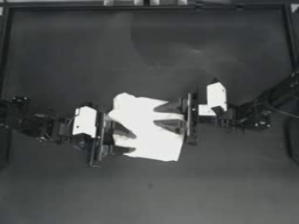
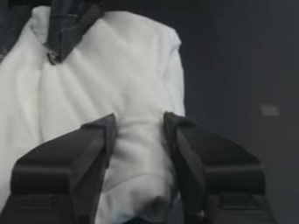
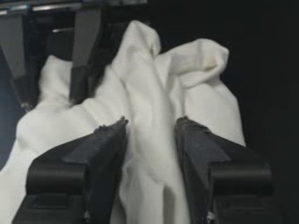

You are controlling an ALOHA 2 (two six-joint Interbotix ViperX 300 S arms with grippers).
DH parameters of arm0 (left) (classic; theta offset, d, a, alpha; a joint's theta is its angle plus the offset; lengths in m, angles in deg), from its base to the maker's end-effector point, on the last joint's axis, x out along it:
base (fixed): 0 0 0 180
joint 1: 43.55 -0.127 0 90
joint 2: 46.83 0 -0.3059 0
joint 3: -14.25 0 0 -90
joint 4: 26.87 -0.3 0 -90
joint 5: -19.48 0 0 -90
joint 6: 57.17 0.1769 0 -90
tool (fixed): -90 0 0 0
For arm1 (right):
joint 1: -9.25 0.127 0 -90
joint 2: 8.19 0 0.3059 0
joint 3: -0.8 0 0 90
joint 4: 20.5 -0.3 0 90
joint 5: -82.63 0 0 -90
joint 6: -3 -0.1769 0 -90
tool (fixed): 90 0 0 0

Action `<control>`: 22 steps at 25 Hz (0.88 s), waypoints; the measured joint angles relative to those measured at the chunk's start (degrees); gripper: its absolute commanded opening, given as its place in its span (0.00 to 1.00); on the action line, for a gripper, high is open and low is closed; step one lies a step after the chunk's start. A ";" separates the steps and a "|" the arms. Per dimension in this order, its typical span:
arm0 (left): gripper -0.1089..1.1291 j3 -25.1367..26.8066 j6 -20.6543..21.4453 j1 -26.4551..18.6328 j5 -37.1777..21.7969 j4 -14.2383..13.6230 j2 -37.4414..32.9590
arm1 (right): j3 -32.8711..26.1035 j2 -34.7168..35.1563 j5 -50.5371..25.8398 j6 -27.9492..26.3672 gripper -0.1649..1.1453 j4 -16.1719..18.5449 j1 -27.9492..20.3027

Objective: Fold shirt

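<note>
The white shirt (image 1: 151,142) lies bunched in a small crumpled heap at the middle of the dark table (image 1: 146,52). My left gripper (image 1: 123,140) reaches in from the left onto the heap's left edge. A ridge of fabric (image 2: 116,78) fills the gap between its jaws (image 2: 139,127). My right gripper (image 1: 169,116) comes from the right onto the heap's upper right part, and a fold of the shirt (image 3: 192,87) runs between its jaws (image 3: 152,122). The two grippers face each other across the cloth, a short way apart.
Bare dark tabletop surrounds the heap on all sides. A frame rail (image 1: 146,5) borders the far edge. Cables and arm parts (image 1: 274,105) sit at the right side.
</note>
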 measured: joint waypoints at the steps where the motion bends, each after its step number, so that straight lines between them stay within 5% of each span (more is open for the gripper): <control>1: 0.72 0.09 -0.09 0.00 0.53 0.09 0.53 | -0.09 0.35 0.09 -0.09 0.71 0.09 -0.09; 15: 0.72 0.26 -0.97 0.79 3.08 1.58 3.96 | -0.53 2.72 0.70 -2.81 0.71 0.35 -0.35; 22: 0.72 1.14 -0.35 0.53 -0.18 1.58 -2.55 | 0.18 -1.05 -0.62 -3.34 0.71 1.93 -0.53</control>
